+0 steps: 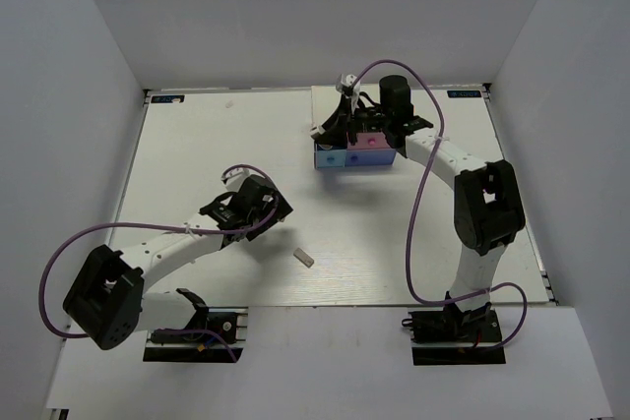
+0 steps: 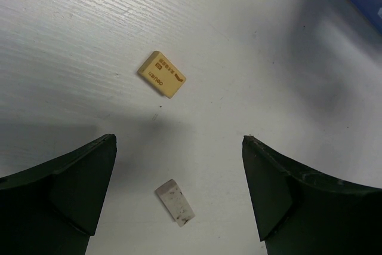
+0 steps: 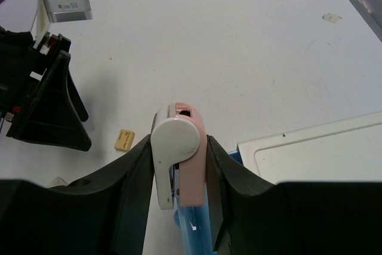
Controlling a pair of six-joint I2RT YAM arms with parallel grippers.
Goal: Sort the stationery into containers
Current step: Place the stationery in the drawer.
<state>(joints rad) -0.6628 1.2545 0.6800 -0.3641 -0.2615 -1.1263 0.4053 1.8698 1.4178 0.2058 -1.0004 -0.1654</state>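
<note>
The tan eraser [image 2: 162,74] and the grey eraser [image 2: 175,202] lie loose on the white table [image 2: 89,28], near each other but not touching, well apart from the drawer unit [image 1: 356,157]. The left gripper [image 2: 179,141] hangs over them, fingers spread wide. Both blocks are small, flat and low, so an off-centre descent could nudge one aside or pinch only a corner. The tan one is matte and printed, the grey one scuffed. The right gripper [image 3: 179,171] is clamped on a smooth, rounded pink-and-white item [image 3: 176,141] above the light blue drawer [image 3: 194,231]; a slack hold could drop it outside
</note>
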